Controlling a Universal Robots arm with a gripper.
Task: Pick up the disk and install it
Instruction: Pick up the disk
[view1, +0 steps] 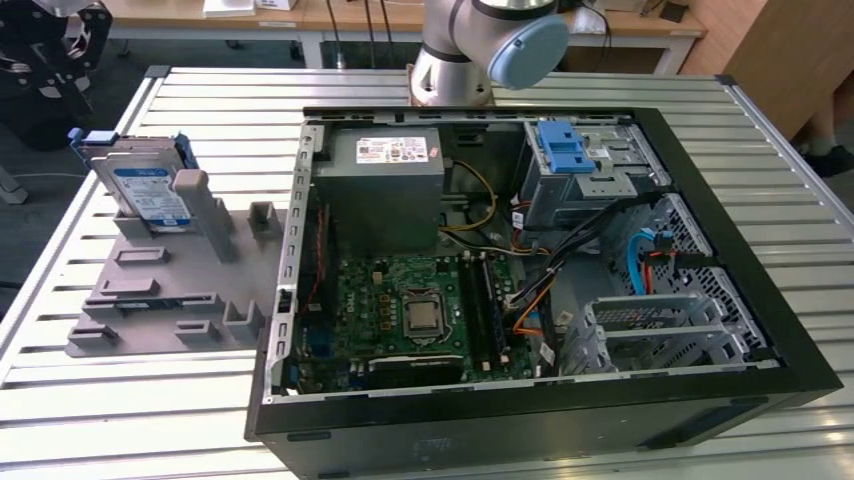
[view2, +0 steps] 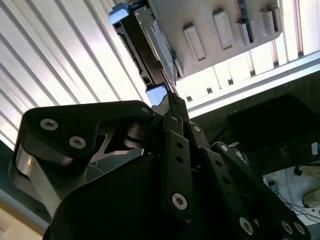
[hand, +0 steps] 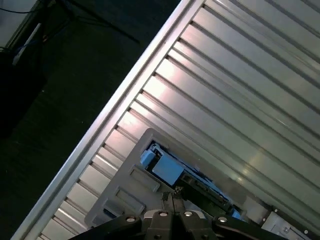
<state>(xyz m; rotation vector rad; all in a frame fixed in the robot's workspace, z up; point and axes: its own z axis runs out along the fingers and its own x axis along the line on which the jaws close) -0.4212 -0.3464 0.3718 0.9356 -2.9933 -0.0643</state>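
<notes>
Silver-grey with blue side rails, the disk (view1: 144, 190) stands on edge in a grey plastic holder (view1: 154, 295). The holder sits near the far corner of the slatted metal tabletop (view1: 80, 420) on the exterior view's left, apart from the open computer case (view1: 534, 425) lying toward the exterior view's right. In the first wrist view the gripper (hand: 173, 191) hangs over the disk's top edge, fingertips pressed together on nothing.
</notes>
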